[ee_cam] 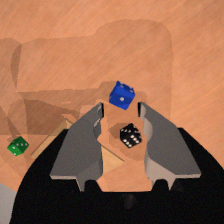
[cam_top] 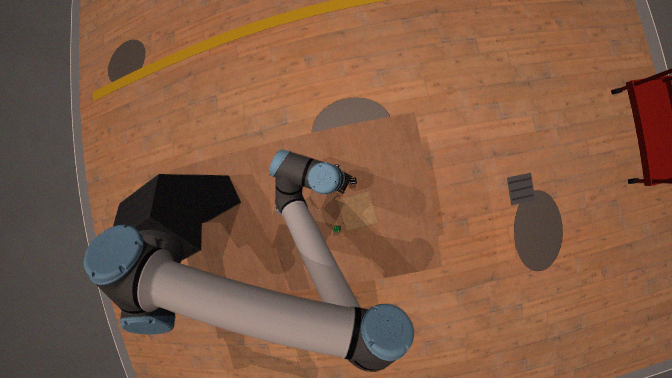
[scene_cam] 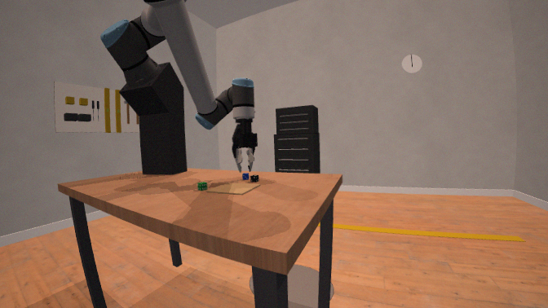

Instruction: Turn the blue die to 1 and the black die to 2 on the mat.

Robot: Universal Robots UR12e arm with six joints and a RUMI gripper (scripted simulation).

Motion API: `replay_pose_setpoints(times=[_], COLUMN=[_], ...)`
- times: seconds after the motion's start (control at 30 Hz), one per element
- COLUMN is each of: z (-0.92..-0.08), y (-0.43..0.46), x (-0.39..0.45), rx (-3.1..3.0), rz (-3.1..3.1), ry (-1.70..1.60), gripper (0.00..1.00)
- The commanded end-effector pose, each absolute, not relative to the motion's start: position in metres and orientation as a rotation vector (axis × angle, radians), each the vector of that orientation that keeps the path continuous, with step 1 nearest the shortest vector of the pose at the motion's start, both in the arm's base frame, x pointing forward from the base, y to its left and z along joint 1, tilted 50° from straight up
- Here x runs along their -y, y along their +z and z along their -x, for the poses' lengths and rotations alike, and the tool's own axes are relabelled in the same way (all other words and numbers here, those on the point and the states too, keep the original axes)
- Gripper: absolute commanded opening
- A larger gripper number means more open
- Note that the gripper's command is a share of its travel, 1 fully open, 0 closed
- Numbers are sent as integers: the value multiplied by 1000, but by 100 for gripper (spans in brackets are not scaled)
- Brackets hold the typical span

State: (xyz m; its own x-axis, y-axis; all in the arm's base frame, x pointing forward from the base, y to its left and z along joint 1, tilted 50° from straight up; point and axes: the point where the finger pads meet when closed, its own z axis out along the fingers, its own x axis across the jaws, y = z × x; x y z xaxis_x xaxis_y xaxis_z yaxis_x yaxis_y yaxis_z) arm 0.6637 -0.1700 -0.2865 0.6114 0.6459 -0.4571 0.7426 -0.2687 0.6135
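Observation:
My gripper is partly open and empty, pointing down above the blue die. The blue die lies on the table, off the mat; its largest visible face in the wrist view has one pip. The black die is beside it, off the mat, with several pips on its visible faces; its top number is unclear. The green die lies beside the mat. The blue and black dice are hidden in the top view.
The wooden table carries the mat and dice. The arm reaches over the table from its black base. A red cart and dark drawers stand away from the table.

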Motion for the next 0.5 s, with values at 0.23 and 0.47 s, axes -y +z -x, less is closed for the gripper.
replay_pose_setpoints(times=[0.23, 0.47], z=[-664, -665], y=[-286, -288], x=[170, 171], rx=[-1097, -1097], rz=[-1993, -1993], ry=[-144, -144], gripper=[24, 24])
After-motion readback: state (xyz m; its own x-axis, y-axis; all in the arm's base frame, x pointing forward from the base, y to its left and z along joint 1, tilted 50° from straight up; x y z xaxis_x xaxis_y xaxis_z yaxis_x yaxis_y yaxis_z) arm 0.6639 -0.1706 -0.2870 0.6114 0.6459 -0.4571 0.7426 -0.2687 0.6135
